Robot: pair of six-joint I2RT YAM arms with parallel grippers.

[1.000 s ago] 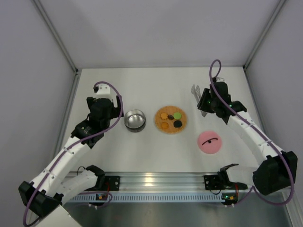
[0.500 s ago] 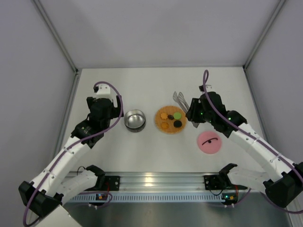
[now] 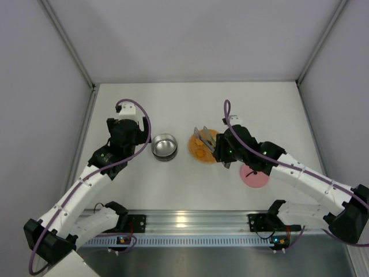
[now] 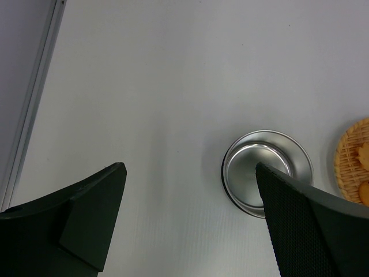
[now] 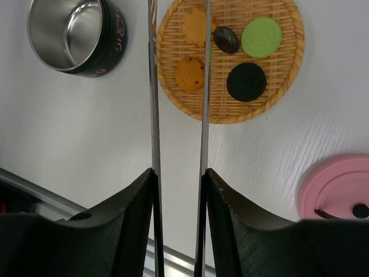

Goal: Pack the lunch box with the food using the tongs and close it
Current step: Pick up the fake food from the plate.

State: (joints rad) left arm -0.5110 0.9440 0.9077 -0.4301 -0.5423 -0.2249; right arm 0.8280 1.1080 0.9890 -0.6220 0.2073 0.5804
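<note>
The lunch box, a shiny steel bowl (image 3: 164,146), stands left of the orange woven disc (image 3: 196,154). Its pink lid (image 3: 254,175) lies to the right, handle up. On the disc lie the food pieces: two orange ones (image 5: 189,73), a green one (image 5: 261,37), a dark brown one (image 5: 226,39) and a black one (image 5: 246,81). My right gripper (image 5: 178,176) is shut on the tongs (image 5: 154,104), one thin arm against each pad. The tong tips reach over the disc's left part. My left gripper (image 4: 190,173) hangs open and empty just left of the bowl (image 4: 267,172).
The white table ends at grey walls on the left, back and right. An aluminium rail (image 3: 190,222) with the arm bases runs along the near edge. The right arm's forearm crosses above part of the pink lid.
My right arm has swung left from the back right of the table, carrying the tongs to above the orange disc. The left arm has stayed in place.
</note>
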